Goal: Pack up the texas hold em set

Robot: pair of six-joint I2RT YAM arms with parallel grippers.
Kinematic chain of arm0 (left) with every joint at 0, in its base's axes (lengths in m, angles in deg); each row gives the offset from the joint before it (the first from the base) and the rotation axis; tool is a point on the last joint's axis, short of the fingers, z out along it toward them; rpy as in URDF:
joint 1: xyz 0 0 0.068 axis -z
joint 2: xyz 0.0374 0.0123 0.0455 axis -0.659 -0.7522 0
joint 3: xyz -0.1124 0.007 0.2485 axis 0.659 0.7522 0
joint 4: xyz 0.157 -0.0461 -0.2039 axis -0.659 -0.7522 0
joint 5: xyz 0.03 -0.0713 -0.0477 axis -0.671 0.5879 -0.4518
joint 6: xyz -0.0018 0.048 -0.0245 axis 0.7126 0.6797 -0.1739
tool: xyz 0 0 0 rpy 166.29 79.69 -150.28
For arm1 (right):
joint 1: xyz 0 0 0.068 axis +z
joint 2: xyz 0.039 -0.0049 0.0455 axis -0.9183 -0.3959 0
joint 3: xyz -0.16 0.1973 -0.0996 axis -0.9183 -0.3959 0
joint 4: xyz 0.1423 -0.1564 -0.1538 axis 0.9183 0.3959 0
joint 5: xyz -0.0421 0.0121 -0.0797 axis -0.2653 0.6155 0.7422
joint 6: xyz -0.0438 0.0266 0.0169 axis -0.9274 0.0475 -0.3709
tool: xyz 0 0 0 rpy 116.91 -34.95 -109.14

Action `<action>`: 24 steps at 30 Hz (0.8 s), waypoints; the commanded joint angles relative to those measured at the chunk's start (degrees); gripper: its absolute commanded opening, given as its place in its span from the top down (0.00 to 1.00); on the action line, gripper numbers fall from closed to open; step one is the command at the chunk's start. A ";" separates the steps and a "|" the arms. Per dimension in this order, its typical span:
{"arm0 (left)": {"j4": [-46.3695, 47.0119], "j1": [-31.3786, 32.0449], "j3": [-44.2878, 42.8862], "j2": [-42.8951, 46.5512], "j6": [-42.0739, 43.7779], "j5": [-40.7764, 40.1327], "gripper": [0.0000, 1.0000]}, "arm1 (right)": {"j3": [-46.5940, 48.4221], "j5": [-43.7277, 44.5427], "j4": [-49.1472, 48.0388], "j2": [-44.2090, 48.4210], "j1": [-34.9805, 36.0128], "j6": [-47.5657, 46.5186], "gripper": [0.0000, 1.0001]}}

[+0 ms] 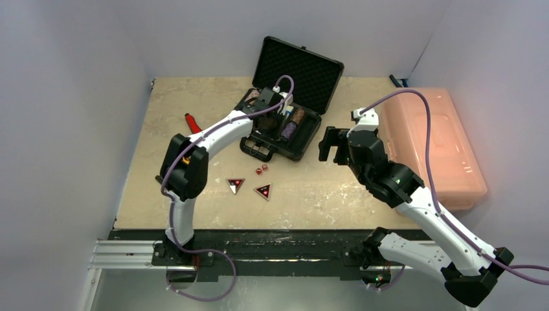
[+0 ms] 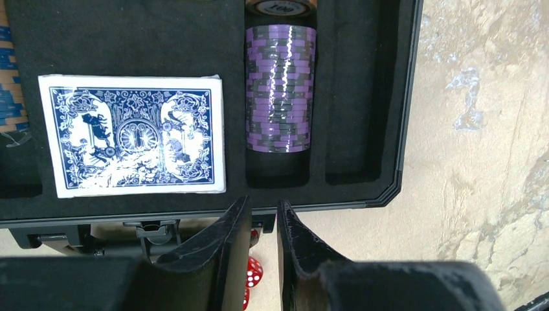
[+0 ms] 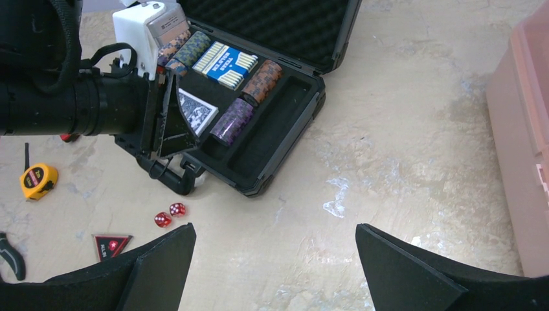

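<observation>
The black briefcase (image 1: 304, 68) lies open at the back of the table, lid up. Its foam tray (image 2: 362, 97) holds a blue-backed card deck (image 2: 133, 135), a purple chip stack (image 2: 280, 87), more chip stacks (image 3: 262, 81) and a boxed deck (image 3: 228, 65). My left gripper (image 2: 264, 217) hangs over the tray's near edge by the deck, its jaws a narrow gap apart with nothing between them. Two red dice (image 1: 261, 170) and two triangular red-black buttons (image 1: 263, 191) lie on the table in front of the case. My right gripper (image 3: 275, 228) is wide open and empty above bare table right of the case.
A large pink bin (image 1: 430, 146) stands along the right side. A red-handled tool (image 1: 192, 122) lies left of the case. A yellow tape measure (image 3: 37, 180) lies at the left. The left arm (image 3: 65, 107) reaches across the case's left end.
</observation>
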 commanded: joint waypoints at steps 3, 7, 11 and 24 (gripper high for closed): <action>3.94 -0.29 -0.88 -0.92 -1.85 0.86 0.81 | 0.43 -0.04 0.12 0.76 0.08 0.74 0.01; 4.24 -0.31 -1.81 -2.74 -2.28 1.63 0.83 | 0.35 0.26 0.47 1.14 0.14 0.74 0.01; 4.65 -0.26 -2.43 -3.85 -2.59 2.02 0.85 | 0.39 -0.38 0.67 1.14 0.11 0.67 0.01; 4.36 -0.20 -6.66 -7.27 -2.74 2.91 0.87 | 0.33 0.78 0.49 0.37 0.14 0.31 0.01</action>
